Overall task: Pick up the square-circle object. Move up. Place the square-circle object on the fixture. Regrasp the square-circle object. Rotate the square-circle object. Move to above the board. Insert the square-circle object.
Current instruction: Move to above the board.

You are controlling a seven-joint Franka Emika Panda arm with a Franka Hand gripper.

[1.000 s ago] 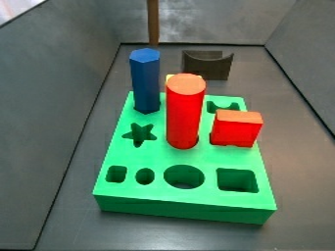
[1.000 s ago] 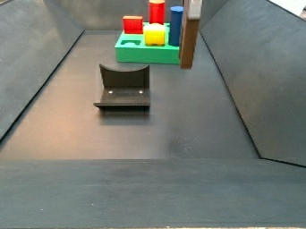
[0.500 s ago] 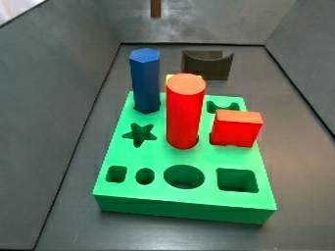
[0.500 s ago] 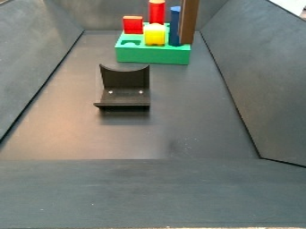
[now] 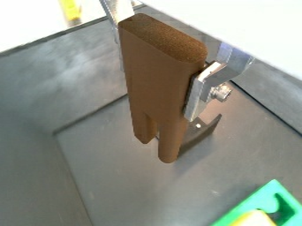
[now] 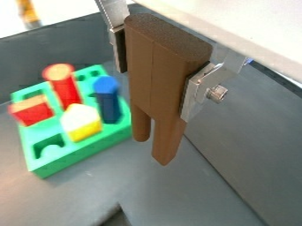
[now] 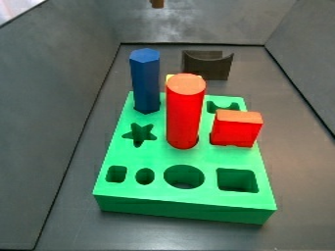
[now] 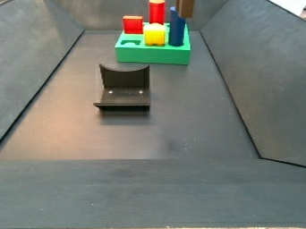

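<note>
Dark grey bin floor; the board (image 7: 187,162) waits, the fixture (image 8: 122,86) sits empty. Pick-up looks done: high above, the gripper (image 6: 160,66) clamps the square-circle object (image 6: 160,84), legs down. Fixture placement, regrasp, rotation, insertion remain.

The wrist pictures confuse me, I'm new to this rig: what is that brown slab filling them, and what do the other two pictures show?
That matte brown block with two peg-like legs is the square-circle object, clamped between the silver fingers of the robot arm's gripper, legs pointing down; both wrist cameras ride on the arm. The side cameras are fixed beside the table; the block shows only at the top edge of a side view. On the dark floor sit the thick green board carrying a blue prism, red cylinder and red cube, and the blackish notched fixture.
</note>
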